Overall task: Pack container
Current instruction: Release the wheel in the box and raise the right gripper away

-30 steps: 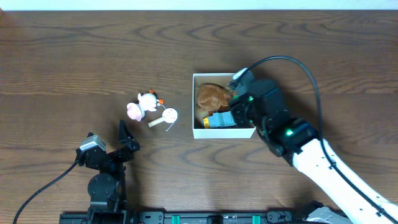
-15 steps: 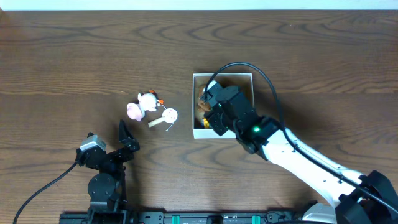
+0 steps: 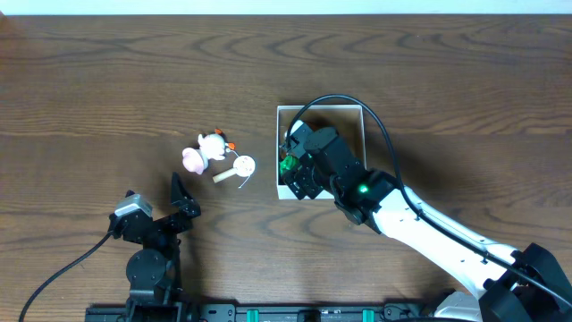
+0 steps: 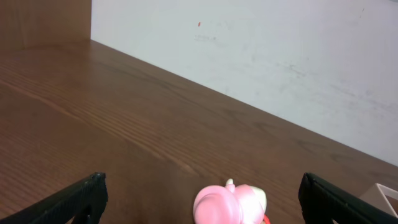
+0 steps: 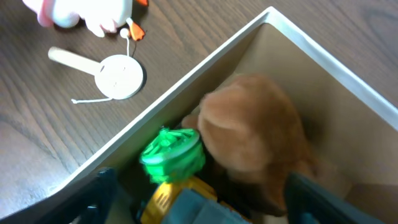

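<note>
Jaws apart just over the container [image 5: 186, 93], the right gripper [image 5: 202, 186] may snag its wall or knock the green toy [image 5: 172, 154] out.

Inside the container [image 5: 193, 72] the left half is crowded. A brown plush [image 5: 255, 134] fills the middle, a green ribbed disc [image 5: 171, 154] is wedged between it and the left wall, and a yellow-and-blue item [image 5: 186, 202] lies just in front. The right gripper [image 3: 299, 170], fingers spread, hangs over this corner, and its arm crosses the container's near right corner. The far right part shows bare tan floor.

Left of the container lie a white disc on a stick [image 3: 239, 166] and a pink-and-white plush toy [image 3: 206, 148], close together. A strip of bare table [image 3: 264, 156] separates them from the wall. The left gripper [image 3: 183, 192] sits well apart, down-left.
</note>
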